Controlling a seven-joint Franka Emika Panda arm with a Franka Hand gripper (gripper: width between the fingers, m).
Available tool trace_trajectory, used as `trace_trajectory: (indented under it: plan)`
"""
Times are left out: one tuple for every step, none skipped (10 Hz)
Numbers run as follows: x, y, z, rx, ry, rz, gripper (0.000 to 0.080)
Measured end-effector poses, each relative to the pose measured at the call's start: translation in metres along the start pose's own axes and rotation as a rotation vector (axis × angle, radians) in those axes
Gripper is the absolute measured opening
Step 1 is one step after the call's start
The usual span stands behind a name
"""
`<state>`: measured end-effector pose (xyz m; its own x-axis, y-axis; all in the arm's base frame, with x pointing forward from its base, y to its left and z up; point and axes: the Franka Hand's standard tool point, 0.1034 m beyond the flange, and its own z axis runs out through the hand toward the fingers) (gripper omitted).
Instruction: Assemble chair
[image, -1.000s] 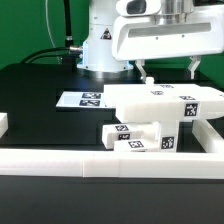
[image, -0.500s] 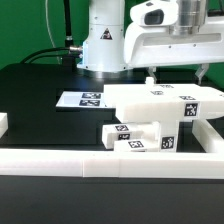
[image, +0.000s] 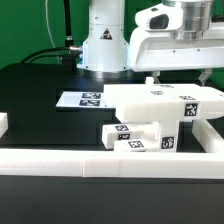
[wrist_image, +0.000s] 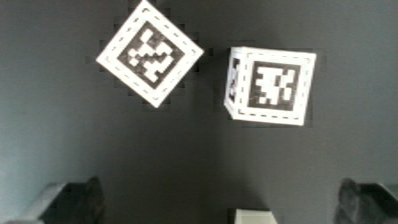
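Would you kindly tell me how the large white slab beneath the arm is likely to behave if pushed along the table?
The large white slab looks thick and blocky, so it is probably stiff and will not flex. It seems to sit raised on a narrower post, so it could tip if pushed. Its matte plastic probably is not slippery.

Glossy white arm (image: 105, 25) with black base markings, boxy white housing (image: 175, 50), and dark fingers (wrist_image: 68, 205).
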<state>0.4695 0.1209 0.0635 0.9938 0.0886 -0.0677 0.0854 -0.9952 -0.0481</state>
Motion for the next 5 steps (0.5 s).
trace_trajectory:
  plan:
    - [-0.010, -0.009, 0.008, -0.002, 0.003, 0.005, 0.0649]
    - [-0.017, -0.016, 0.014, -0.002, -0.002, 0.000, 0.0649]
    - [-0.019, -0.018, 0.017, -0.003, 0.001, -0.003, 0.0649]
    - [-0.019, -0.017, 0.019, -0.005, 0.008, -0.004, 0.0649]
    - [-0.020, -0.016, 0.019, -0.005, 0.007, -0.004, 0.0649]
